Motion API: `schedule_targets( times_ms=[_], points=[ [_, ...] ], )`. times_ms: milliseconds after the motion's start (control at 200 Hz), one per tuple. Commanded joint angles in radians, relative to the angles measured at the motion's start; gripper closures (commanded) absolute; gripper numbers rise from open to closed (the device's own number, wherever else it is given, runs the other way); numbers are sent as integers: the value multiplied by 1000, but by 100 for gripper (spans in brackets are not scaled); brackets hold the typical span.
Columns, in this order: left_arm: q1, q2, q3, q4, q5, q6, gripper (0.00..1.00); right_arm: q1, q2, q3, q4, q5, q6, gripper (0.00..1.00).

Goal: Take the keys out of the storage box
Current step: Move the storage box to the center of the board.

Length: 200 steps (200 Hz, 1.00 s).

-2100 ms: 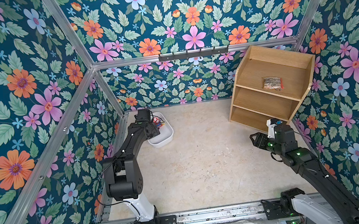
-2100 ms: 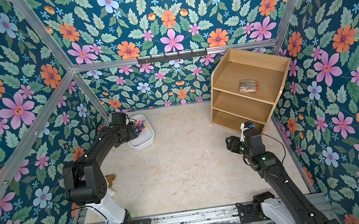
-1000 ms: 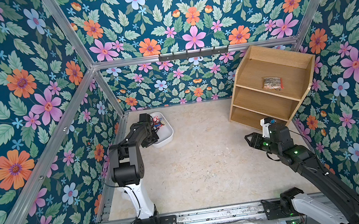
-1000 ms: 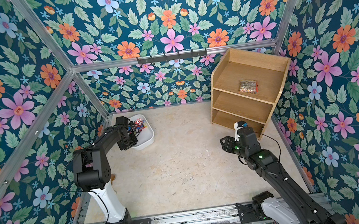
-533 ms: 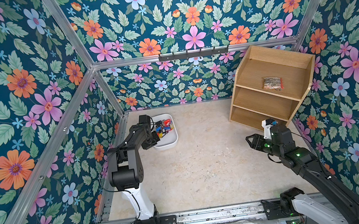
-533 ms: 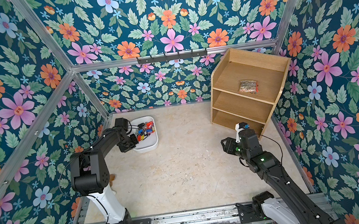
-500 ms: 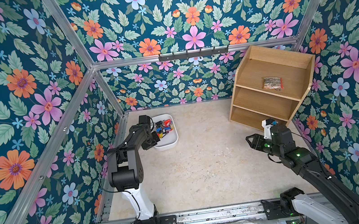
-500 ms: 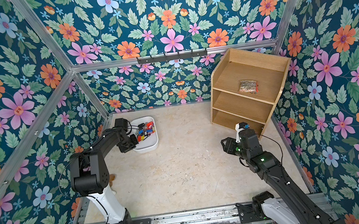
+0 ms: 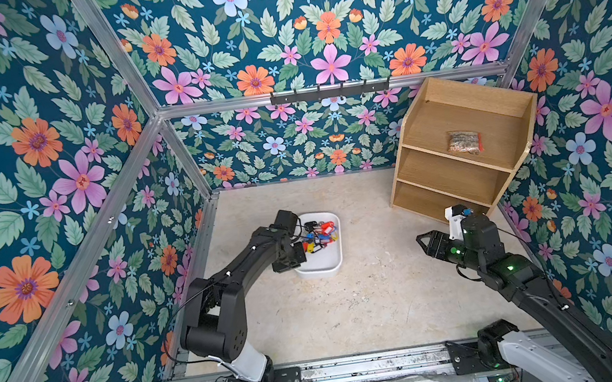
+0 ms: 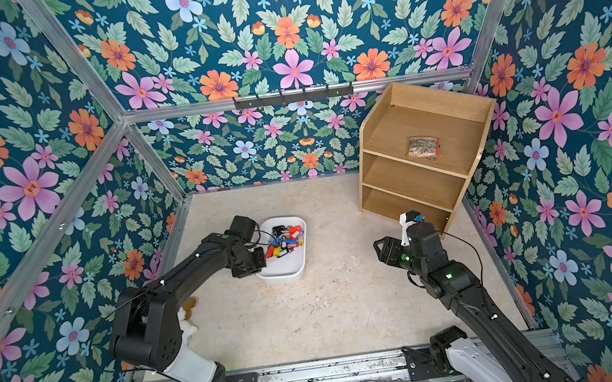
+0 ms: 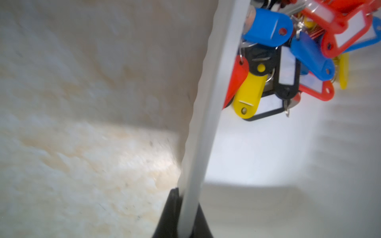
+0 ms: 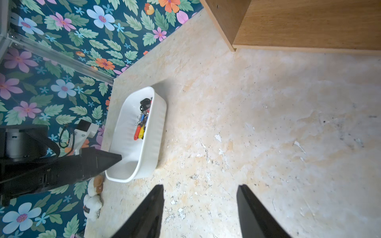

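The beige, scuffed desk (image 9: pixel 371 304) fills the floor of the flowered enclosure. At its far right corner stands the wooden shelf unit (image 9: pixel 455 176), turned at an angle toward the middle. The left arm (image 9: pixel 242 264) reaches from its base at the near edge out along the left wall, and its jaws are clamped on the storage box. In the left wrist view the white wall of the storage box (image 11: pixel 208 115) runs between the black fingers (image 11: pixel 165 214). The right arm (image 9: pixel 508 273) is raised over the right side of the desk in front of the shelf unit, pointing toward the middle. Its jaws stand apart with nothing between them, and bare desk shows in the gap in the right wrist view. In both top views the storage box (image 9: pixel 326 265) (image 10: pixel 286 269) sits on the desk toward the left wall, well apart from the shelf unit, with its long side running away from the camera. The keys (image 9: pixel 318 236) (image 10: pixel 283 241) lie heaped inside its far half, a tangle of red, blue, yellow and black tags, while the near half is bare. A clear bag (image 9: pixel 464 142) of brownish bits lies on the top shelf. A small white-and-brown soft thing (image 10: pixel 188 316) lies by the left wall.
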Motion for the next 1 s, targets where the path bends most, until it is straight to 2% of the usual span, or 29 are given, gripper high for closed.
schedule_targets(
  times_ms=[0, 125, 250, 410, 495, 565, 650, 725, 765, 920, 995],
  points=[
    [-82, -64, -83, 63, 13, -160, 100, 25, -17, -8, -36, 18, 22, 38],
    [-184, -132, -181, 138, 41, -257, 100, 49, -46, -31, -52, 39, 49, 29],
    [-249, -156, -217, 132, 16, -320, 100, 79, -66, -75, -15, 36, 91, 29],
    [-339, -171, -234, 130, -29, -421, 100, 191, -36, -70, 16, 93, 107, 29],
    [-405, -167, -234, 145, -45, -490, 100, 267, 7, -48, 26, 140, 95, 21],
    [-463, -154, -231, 155, -61, -542, 100, 322, 43, -31, 45, 165, 92, 20],
    [-530, -128, -222, 160, -70, -592, 100, 353, 73, -24, 70, 189, 112, 27],
    [-575, -110, -215, 160, -79, -628, 100, 354, 84, -31, 94, 206, 127, 50],
    [-596, -106, -214, 162, -83, -645, 100, 354, 81, -37, 104, 224, 139, 54],
    [-662, -106, -210, 166, -85, -693, 100, 355, 109, -17, 74, 193, 123, 54],
    [-688, -113, -202, 167, -89, -699, 86, 356, 133, -4, 73, 157, 112, 45]
  ],
)
